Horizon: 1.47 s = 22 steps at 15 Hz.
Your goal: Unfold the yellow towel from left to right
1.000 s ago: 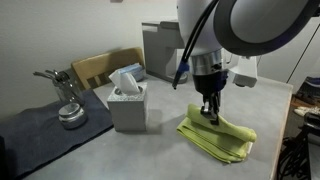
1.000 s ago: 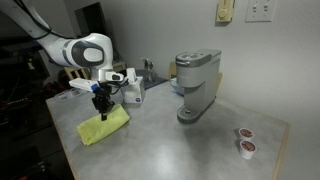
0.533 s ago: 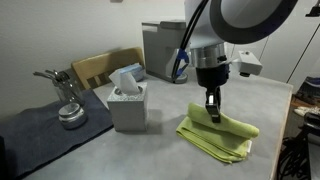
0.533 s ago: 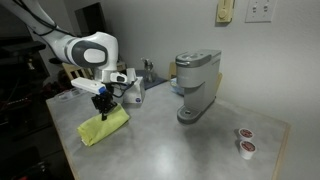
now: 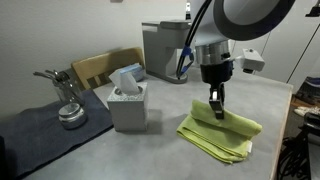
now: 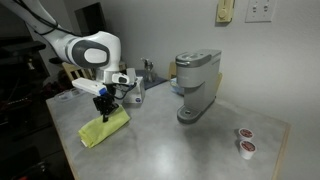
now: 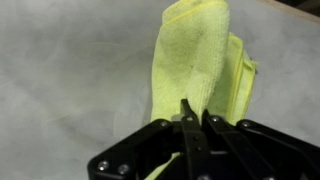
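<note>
Pinching a fold of yellow towel [image 5: 222,138] with gripper [image 5: 216,110], jaws closed tight on the cloth with only a small gap between them in wrist view. Holding the pinched layer slightly raised off the table [image 6: 190,150]. Remaining layers folded flat, close to a table corner in an exterior view. Well apart from tissue box [image 5: 128,100] and from coffee machine [image 6: 195,85] near the back edge.

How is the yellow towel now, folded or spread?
Folded: the yellow towel lies in stacked layers, with one edge pinched in the gripper.
</note>
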Each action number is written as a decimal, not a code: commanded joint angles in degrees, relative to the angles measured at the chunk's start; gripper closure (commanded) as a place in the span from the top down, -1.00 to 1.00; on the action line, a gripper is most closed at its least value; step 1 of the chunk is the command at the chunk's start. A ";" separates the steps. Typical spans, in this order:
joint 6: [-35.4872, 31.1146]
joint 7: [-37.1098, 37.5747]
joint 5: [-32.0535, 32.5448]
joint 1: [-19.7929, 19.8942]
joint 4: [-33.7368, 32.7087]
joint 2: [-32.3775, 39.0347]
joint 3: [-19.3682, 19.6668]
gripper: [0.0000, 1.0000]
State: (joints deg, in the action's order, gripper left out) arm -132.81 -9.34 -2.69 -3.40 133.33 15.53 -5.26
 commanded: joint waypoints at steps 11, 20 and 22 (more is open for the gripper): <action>-0.69 -1.16 -2.88 2.96 5.44 -5.33 1.43 -0.97; -6.13 -1.00 -13.41 4.27 6.36 -5.37 1.49 -0.97; -6.53 -1.13 -13.86 4.43 6.47 -5.56 1.70 -0.97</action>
State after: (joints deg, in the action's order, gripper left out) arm -137.67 -9.00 -14.59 -0.07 137.69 12.01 -3.47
